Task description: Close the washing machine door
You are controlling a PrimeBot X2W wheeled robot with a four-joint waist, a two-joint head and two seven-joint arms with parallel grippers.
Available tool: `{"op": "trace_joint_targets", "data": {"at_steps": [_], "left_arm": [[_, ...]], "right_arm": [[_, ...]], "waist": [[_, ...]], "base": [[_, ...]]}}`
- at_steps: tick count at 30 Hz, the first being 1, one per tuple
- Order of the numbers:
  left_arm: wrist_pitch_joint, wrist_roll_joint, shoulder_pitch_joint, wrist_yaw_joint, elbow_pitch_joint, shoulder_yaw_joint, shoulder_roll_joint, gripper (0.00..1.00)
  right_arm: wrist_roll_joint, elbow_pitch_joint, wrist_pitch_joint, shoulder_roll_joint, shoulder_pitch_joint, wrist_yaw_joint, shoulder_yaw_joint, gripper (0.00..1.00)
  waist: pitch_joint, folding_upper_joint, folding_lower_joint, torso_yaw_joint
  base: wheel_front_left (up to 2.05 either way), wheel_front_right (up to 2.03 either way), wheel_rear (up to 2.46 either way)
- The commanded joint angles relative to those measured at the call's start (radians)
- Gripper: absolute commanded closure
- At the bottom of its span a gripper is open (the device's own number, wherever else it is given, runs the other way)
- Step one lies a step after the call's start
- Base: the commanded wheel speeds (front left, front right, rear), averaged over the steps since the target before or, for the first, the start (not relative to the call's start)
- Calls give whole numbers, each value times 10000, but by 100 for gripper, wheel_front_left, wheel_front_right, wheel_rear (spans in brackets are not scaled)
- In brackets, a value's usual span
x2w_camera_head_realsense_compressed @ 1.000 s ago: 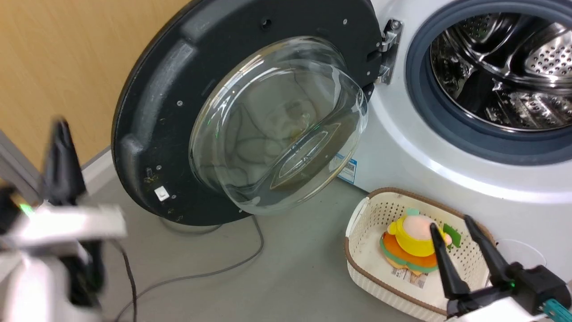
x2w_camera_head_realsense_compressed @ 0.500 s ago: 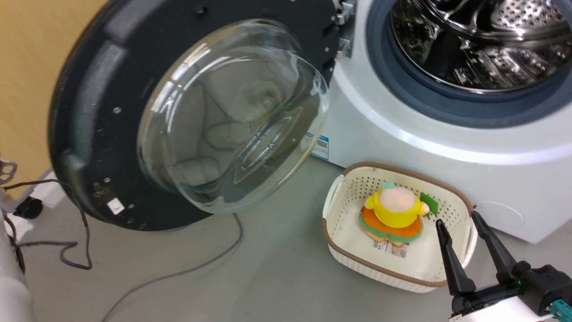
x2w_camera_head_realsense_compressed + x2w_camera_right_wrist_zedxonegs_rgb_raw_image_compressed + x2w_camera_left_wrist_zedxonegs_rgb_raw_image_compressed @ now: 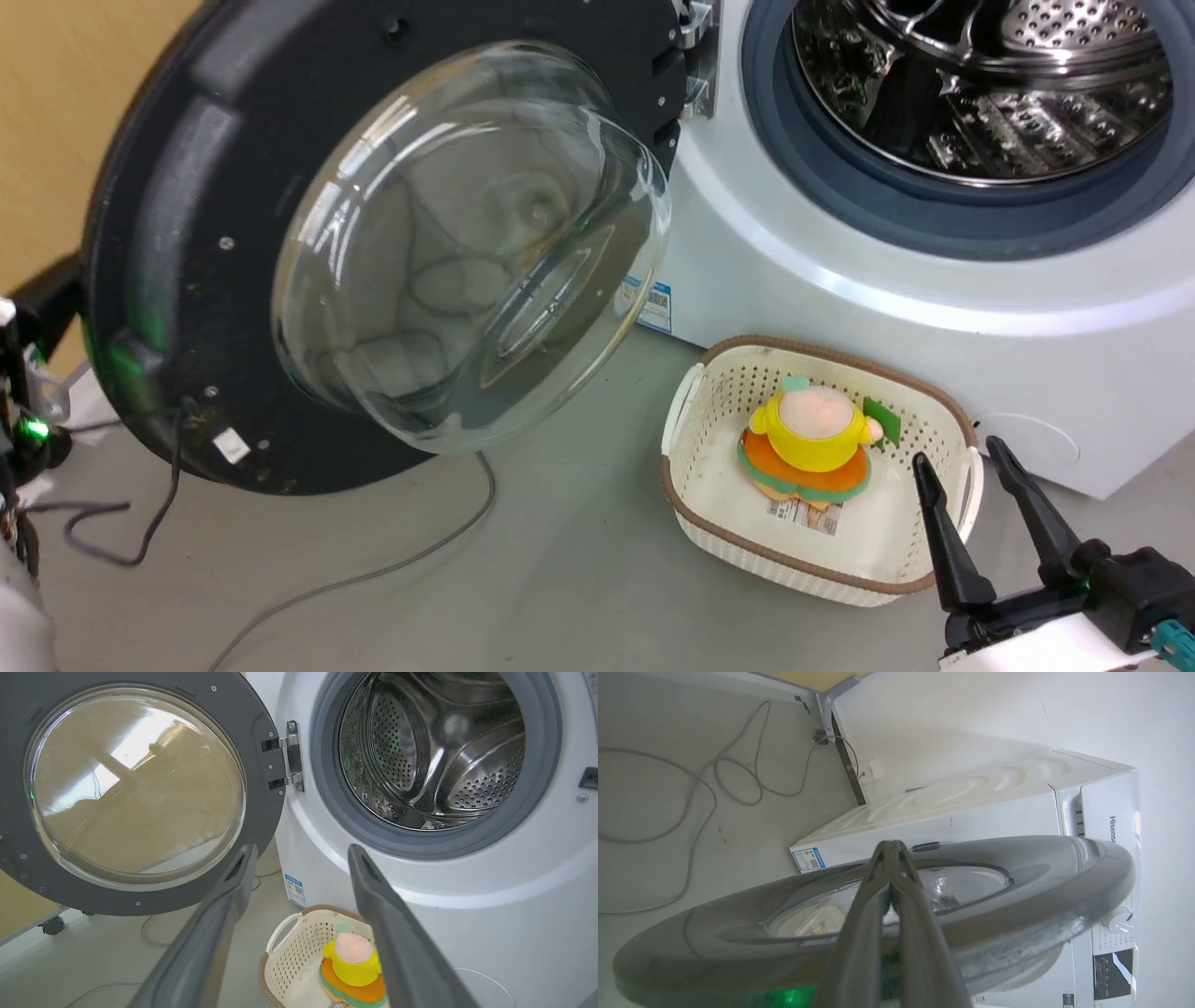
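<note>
Left pincer [image 3: 891,845]: my two fingers are pressed together tip to tip, with nothing between them. In my left wrist view they lie across the grey outer face of the washing machine door [image 3: 1041,868]; I cannot tell whether they touch it. Right pincer [image 3: 957,453]: fingers spread wide apart, empty, with the tips near the right end of the laundry basket [image 3: 794,571] in my head view. The door is swung wide open, to my left of the drum opening [image 3: 980,93]. It is joined by its metal hinge [image 3: 695,58] to the white washing machine [image 3: 887,308]. Its black inner rim and bulging glass bowl face my head camera. The basket sits on the floor at the foot of the machine, below the drum opening, and contains a yellow and orange plush toy [image 3: 812,439]. One grey cable [image 3: 373,579] runs along the floor beneath the door
</note>
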Motion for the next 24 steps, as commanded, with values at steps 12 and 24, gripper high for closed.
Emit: {"op": "trace_joint_targets", "data": {"at_steps": [12,24], "left_arm": [[2545,-1221,1556,83,-1523,-102,-571,100],[4121,-1936,3271,819,-4408,-830,-2098,100]], "right_arm": [[-5,296,-46,470,256,8,-373,0],[-59,423,-46,782,606,8,-668,0]], "waist": [[-857,0,0,-19],[-1476,0,0,-468]], "base": [[0,0,0],[0,0,0]]}}
